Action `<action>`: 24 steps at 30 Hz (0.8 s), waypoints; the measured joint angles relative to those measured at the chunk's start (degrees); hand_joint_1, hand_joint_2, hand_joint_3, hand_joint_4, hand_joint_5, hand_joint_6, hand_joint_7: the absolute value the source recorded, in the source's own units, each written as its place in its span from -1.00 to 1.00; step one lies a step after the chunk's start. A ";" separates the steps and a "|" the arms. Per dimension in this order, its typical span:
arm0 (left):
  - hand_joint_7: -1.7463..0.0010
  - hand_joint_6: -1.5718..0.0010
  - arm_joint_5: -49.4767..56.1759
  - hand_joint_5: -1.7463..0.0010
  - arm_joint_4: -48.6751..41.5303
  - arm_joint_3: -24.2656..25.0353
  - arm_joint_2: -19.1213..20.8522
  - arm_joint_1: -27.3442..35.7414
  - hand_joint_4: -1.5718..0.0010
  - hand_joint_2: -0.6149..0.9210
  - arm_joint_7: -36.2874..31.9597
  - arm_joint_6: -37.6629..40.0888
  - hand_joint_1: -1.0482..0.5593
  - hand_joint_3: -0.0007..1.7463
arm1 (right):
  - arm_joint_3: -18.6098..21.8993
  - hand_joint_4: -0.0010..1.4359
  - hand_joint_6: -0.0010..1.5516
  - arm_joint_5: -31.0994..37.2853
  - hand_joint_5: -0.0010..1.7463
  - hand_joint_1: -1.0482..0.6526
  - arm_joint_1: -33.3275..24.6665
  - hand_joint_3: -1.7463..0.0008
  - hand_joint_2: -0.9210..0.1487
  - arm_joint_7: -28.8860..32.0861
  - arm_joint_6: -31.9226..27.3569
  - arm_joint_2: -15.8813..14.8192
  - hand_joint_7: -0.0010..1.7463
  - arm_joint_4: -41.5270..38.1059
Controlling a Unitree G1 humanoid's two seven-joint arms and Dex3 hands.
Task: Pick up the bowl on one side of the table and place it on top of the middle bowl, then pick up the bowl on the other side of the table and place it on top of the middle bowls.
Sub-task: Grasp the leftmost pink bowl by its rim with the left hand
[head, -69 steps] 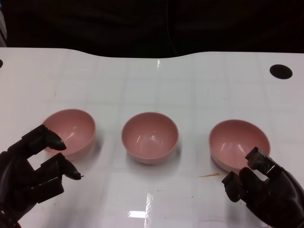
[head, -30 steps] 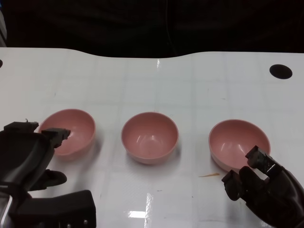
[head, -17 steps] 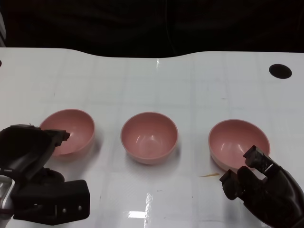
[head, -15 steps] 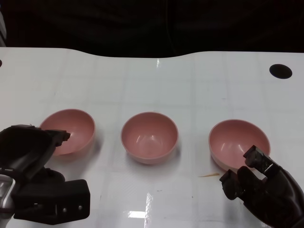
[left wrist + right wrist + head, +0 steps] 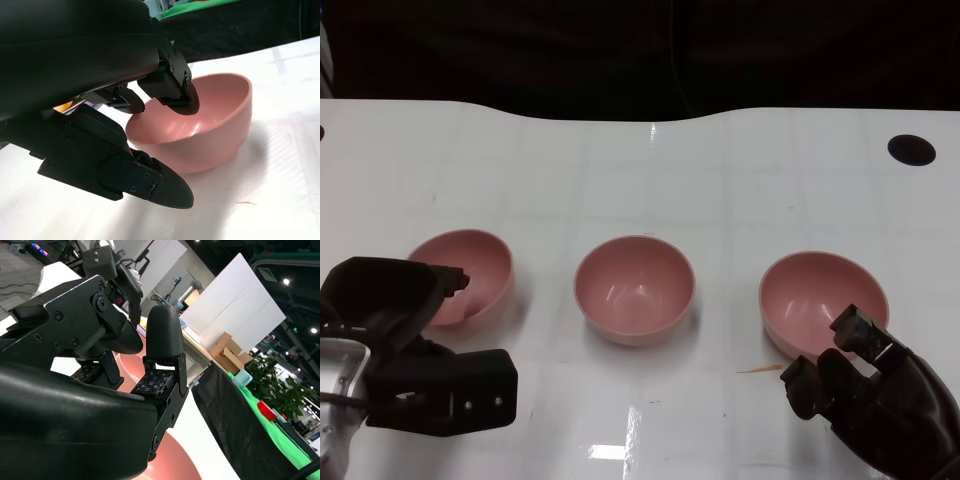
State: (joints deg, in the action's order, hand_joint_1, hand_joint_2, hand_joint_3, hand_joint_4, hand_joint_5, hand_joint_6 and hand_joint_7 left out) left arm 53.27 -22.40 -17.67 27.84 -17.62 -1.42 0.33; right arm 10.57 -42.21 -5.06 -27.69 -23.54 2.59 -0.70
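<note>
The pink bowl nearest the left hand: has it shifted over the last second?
Yes. The pink left bowl has slid slightly away from the pink middle bowl, toward the left hand touching its rim.

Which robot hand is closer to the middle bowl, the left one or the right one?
Left, narrowly. The left robot hand is at the left bowl, beside the middle bowl. The right robot hand sits by the right bowl, further away.

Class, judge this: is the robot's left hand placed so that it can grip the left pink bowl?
Probably yes. The left hand is at the left bowl, fingers over its rim, nothing between.
</note>
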 measured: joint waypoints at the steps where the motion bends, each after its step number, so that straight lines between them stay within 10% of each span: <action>1: 1.00 0.20 -0.10 0.99 -0.89 -0.50 -0.10 -0.40 0.28 1.00 -0.18 -0.20 -0.72 -0.99 | 0.01 0.20 0.04 0.01 1.00 0.13 -0.01 -0.40 -0.30 0.05 0.00 0.00 0.72 0.00; 24: 0.99 0.15 -3.14 0.98 -20.34 -7.91 -2.04 -11.22 0.22 1.00 -6.57 -7.15 -0.46 -0.92 | -1.28 0.20 0.04 0.09 1.00 0.13 -0.08 -0.49 -0.26 1.27 0.01 0.51 0.75 0.46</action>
State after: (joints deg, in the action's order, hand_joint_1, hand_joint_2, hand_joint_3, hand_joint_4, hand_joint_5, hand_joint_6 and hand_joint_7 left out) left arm 50.13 -42.73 -25.58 25.80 -28.84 -7.98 -6.83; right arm 9.29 -42.12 -5.13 -26.42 -23.53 3.11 -0.24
